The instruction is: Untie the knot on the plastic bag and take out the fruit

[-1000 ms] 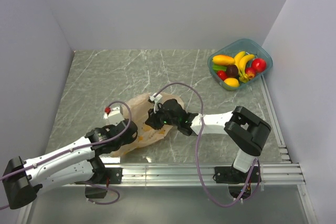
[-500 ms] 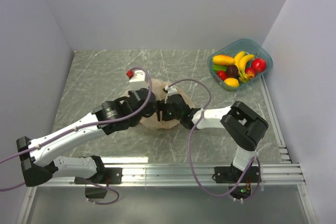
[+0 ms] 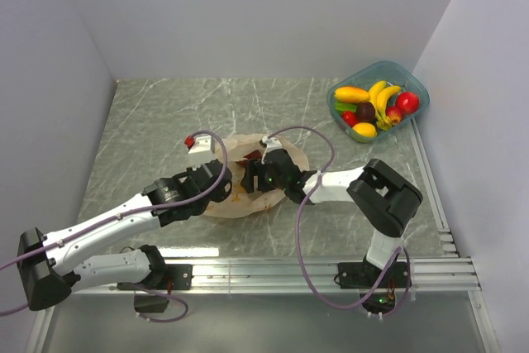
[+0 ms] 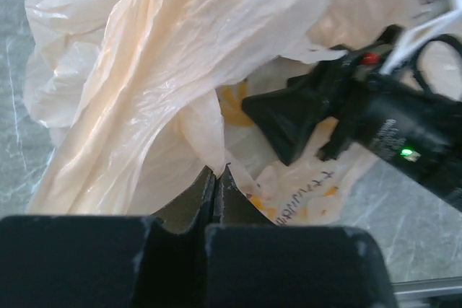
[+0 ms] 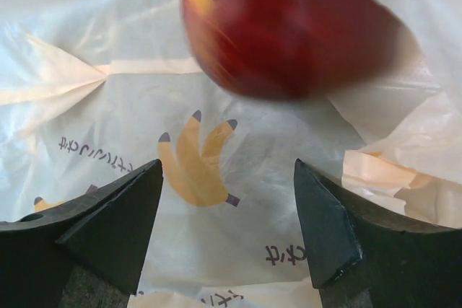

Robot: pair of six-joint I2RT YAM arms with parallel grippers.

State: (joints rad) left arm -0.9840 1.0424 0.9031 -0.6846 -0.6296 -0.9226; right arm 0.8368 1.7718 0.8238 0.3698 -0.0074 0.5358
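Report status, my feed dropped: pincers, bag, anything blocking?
Left pincer shut on plastic bag. Right pincer open, red fruit lying on the plastic just ahead. Bag between them.

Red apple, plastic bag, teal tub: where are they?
red apple (image 5: 289, 30), right wrist view, its middle
plastic bag (image 4: 144, 70), left wrist view, crinkled fold
teal tub (image 3: 355, 74), top view, its rim

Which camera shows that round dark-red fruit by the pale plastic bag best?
Right wrist: the round dark-red fruit looms large, though blurred. Top external shows a small red patch; left wrist shows none.
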